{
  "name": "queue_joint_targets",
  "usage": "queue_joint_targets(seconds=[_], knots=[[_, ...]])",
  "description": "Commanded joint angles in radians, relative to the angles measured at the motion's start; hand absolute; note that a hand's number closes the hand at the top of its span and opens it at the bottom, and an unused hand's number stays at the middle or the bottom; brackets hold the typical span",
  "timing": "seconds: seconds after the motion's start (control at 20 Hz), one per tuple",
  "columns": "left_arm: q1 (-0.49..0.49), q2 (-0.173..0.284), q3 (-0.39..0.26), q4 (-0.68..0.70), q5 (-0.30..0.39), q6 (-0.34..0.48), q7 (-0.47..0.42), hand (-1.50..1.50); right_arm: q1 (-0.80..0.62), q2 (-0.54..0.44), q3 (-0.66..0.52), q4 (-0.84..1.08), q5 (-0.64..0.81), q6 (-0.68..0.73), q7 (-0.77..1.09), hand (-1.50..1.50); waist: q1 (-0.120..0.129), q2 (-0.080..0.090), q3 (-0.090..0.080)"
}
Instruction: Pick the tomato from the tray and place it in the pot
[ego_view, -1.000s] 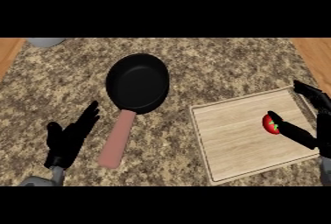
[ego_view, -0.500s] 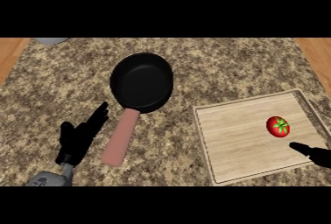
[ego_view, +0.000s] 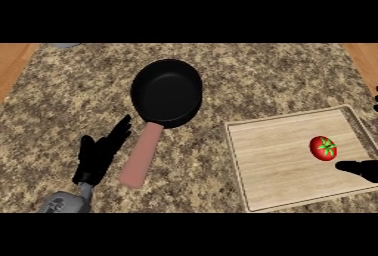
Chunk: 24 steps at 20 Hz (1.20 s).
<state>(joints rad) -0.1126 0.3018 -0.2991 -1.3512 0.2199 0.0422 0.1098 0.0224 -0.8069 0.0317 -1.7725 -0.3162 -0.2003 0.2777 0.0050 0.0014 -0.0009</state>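
A red tomato (ego_view: 322, 148) with a green stalk lies on the right part of the wooden tray (ego_view: 273, 165). The black pan (ego_view: 167, 91) with a pink handle (ego_view: 141, 156) sits to the tray's upper left, with nothing in it. Little of my right hand (ego_view: 359, 169) shows at the right edge: one dark finger lies just below and right of the tomato, apart from it, and another tip shows higher up the same edge. It holds nothing. My left hand (ego_view: 100, 155) rests open, fingers up, left of the pan's handle.
The speckled stone counter (ego_view: 66, 100) carries everything. Wooden strips run along its far left (ego_view: 15, 62) and far right (ego_view: 363, 60) edges. A grey object (ego_view: 65, 45) peeks in at the top left.
My right hand, which stood around the tomato a second ago, has drawn back to the right edge. The tomato stays on the tray. My left hand has shifted slightly toward the handle.
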Motion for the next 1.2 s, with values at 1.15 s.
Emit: queue_joint_targets(seconds=[1.15], knots=[[0.034, -0.062, 0.103, 0.008, -0.089, -0.085, -0.018, 0.0, -0.054, 0.226, -0.061, 0.604, 0.165, 0.399, -0.436, -1.5, -0.003, -0.001, 0.001]])
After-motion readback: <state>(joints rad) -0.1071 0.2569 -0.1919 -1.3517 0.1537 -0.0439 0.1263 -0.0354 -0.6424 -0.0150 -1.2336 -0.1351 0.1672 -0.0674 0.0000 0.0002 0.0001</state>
